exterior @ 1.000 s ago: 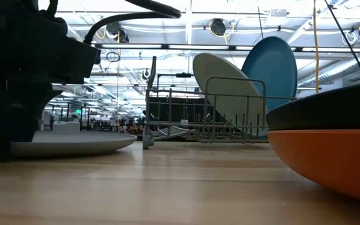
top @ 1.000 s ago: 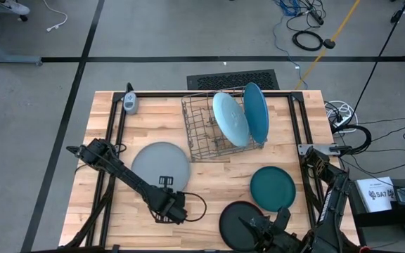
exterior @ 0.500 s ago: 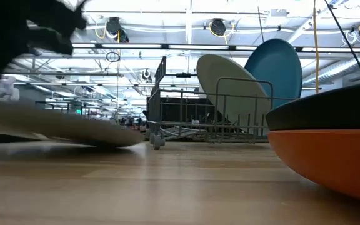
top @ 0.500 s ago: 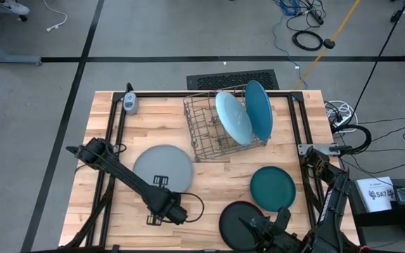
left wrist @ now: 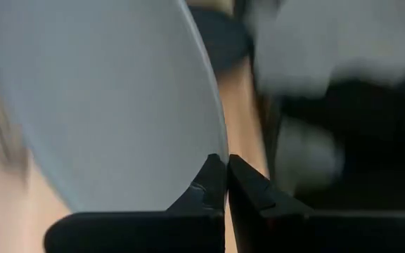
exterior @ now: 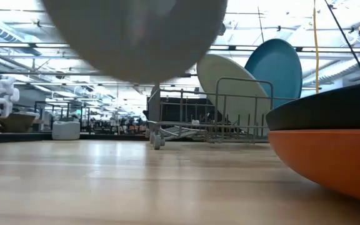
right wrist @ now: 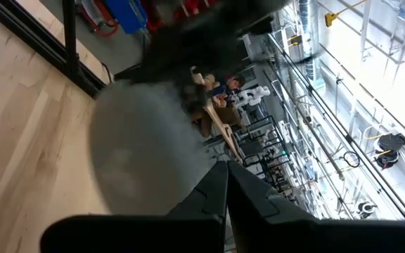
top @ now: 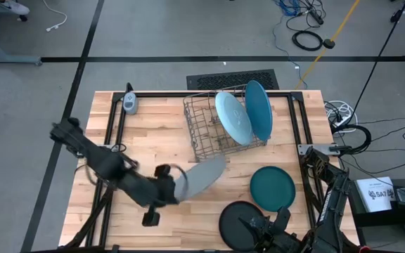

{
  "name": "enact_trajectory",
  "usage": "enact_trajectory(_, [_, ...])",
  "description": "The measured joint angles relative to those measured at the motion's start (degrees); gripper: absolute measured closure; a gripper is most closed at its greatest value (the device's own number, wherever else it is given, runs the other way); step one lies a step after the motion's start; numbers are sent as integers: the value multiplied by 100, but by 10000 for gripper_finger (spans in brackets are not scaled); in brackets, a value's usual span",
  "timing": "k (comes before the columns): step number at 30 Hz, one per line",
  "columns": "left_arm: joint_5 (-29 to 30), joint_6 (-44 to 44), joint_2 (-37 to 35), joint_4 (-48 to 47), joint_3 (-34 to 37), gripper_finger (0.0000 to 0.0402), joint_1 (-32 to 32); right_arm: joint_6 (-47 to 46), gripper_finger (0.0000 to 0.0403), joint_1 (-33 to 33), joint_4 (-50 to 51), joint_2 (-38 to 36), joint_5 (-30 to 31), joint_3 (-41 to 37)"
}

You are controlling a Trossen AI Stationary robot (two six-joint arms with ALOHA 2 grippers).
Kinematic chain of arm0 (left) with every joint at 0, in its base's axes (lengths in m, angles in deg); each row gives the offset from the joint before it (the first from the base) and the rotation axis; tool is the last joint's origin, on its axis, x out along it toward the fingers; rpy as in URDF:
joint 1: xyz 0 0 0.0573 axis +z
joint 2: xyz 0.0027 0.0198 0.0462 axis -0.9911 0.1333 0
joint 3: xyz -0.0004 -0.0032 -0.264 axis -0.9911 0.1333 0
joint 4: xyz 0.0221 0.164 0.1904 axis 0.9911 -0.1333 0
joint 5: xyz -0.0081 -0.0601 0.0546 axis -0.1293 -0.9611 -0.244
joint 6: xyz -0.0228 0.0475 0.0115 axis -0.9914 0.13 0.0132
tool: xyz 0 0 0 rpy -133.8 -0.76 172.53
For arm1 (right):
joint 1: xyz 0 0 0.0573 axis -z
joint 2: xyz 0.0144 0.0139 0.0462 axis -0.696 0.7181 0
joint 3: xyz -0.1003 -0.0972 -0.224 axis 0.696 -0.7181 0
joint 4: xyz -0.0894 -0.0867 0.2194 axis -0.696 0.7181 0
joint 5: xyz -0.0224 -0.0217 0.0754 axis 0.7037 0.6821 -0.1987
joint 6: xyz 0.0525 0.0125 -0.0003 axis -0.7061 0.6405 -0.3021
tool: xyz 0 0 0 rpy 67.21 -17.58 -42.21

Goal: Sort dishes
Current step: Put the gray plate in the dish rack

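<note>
My left gripper (top: 173, 187) is shut on a large pale grey-blue plate (top: 201, 175), held in the air over the middle of the table. It fills the top of the low view as the plate (exterior: 136, 37). A pale blue plate (top: 232, 119) and a mid-blue plate (top: 257, 111) stand on edge in the wire rack (top: 206, 130). A dark teal plate (top: 273, 187) lies flat on the table. A black plate (top: 239, 223) lies on an orange one (exterior: 336, 159). My right gripper (right wrist: 227, 169) is shut and touches nothing, hovering level over the black plate. My left gripper pinches the pale plate's rim (left wrist: 215, 149) between its two fingers. The fingers come from the table's left, slanting downward. The plate is lifted clear of the table and tilted, its free side pointing toward the rack.
A small grey-white device (top: 130, 102) lies at the table's far left corner. Bare wood lies at the table's left (top: 129, 151), where the plate was. Black frame rails run along the table's left and right sides.
My left gripper has risen steeply from the table's near left area and tipped from pointing down to slanting forward. The pale plate, which lay flat, first slid a little and then came up with it, clear of the table, tilted and nearer the rack.
</note>
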Motion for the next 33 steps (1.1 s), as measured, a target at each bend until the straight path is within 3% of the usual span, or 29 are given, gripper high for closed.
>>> enact_trajectory(5, [1527, 48, -624, 1580, -12, 401, 180, 7, 401, 0, -2, 0, 1, 0])
enact_trajectory(9, [2396, -349, -765, 1729, -8, 401, 491, 7, 401, -1, -2, 0, 1, 0])
enact_trajectory(12, [2650, -869, -762, 1716, 150, 401, 828, 20, 401, -1, -7, 0, 1, 0])
enact_trajectory(16, [2519, -1014, -612, 1999, 372, 401, 1386, 42, 401, -1, -9, 0, 1, 0])
enact_trajectory(21, [1637, -815, -424, 3162, 638, 401, 2006, 44, 401, -17, -27, 0, 1, 0])
enact_trajectory(26, [1376, -816, -147, 3263, 650, 401, 2459, 140, 401, -115, -94, 0, 48, 0])
enact_trajectory(33, [632, -644, 294, 4320, 640, 401, 2876, 179, 401, -233, -103, 0, 131, 0])
